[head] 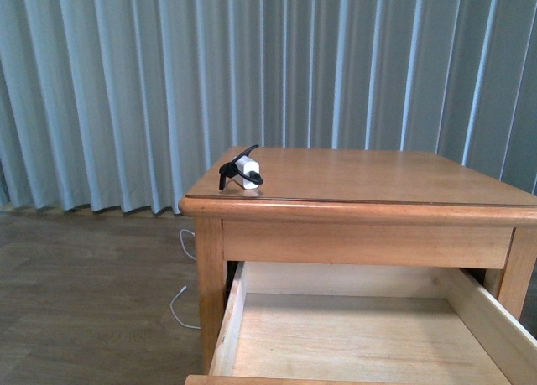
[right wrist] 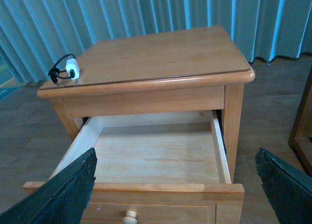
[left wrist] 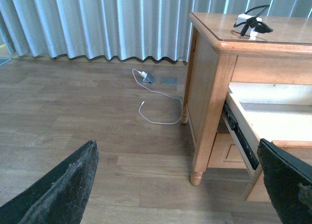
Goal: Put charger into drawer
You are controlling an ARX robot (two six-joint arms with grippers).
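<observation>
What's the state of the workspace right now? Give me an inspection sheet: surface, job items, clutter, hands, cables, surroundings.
Surface: wooden cabinet top, smooth and glossy.
Job's things: charger lies on the cabinet top near the robot's front-left corner; drawer is pulled open, with nothing inside.
Clutter: nothing seen.
Hands: left hand and right hand are both open, hold nothing, and are clear of the charger.
Cables: thin white cable lies loose on the floor beside the cabinet; a black cable is bundled on the charger.
Surroundings: pleated pale curtain behind, wood-look floor.
</observation>
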